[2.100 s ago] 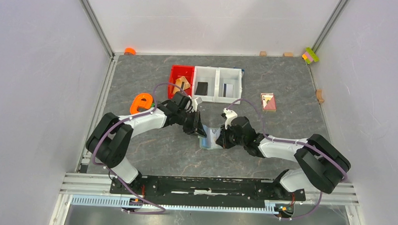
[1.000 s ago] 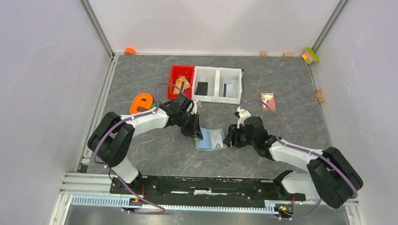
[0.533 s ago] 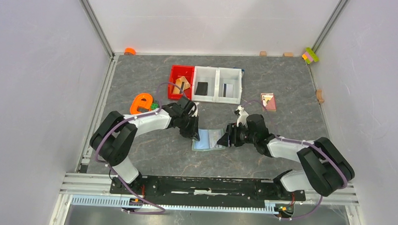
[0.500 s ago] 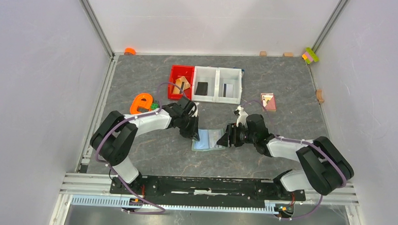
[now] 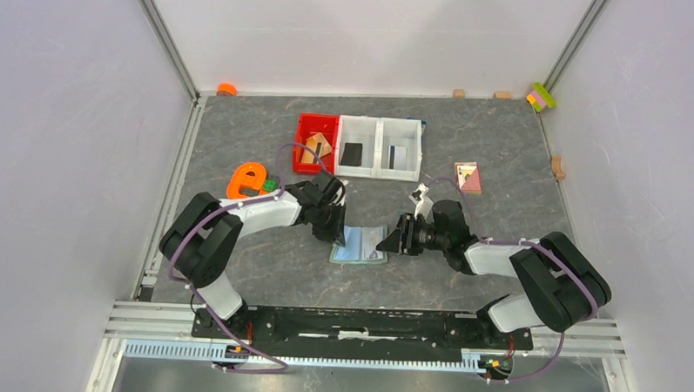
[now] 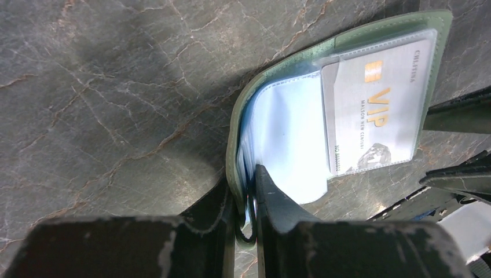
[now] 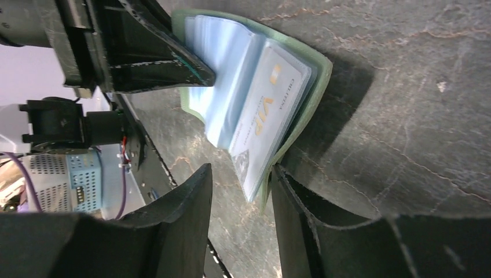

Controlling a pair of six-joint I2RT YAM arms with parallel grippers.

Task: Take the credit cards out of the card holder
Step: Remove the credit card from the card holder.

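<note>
The sage-green card holder lies open on the table between my two arms, its pale blue sleeves fanned out. A grey-white credit card with gold "VIP" lettering sits in its top sleeve. My left gripper is shut on the holder's folded edge, pinching the green cover and sleeves. My right gripper stands open at the opposite edge. The edge of the card and its sleeve pokes in between the jaws, and the green cover rests against one finger. Other cards are hidden.
At the back stand a red bin and two white bins with flat items inside. A pink square item lies to the right, an orange object to the left. Small blocks sit in the far right corner.
My right gripper drew back to the right, then came in again at the holder's right edge, its jaws widening and narrowing. The left gripper and holder slid slightly left and nearer.
</note>
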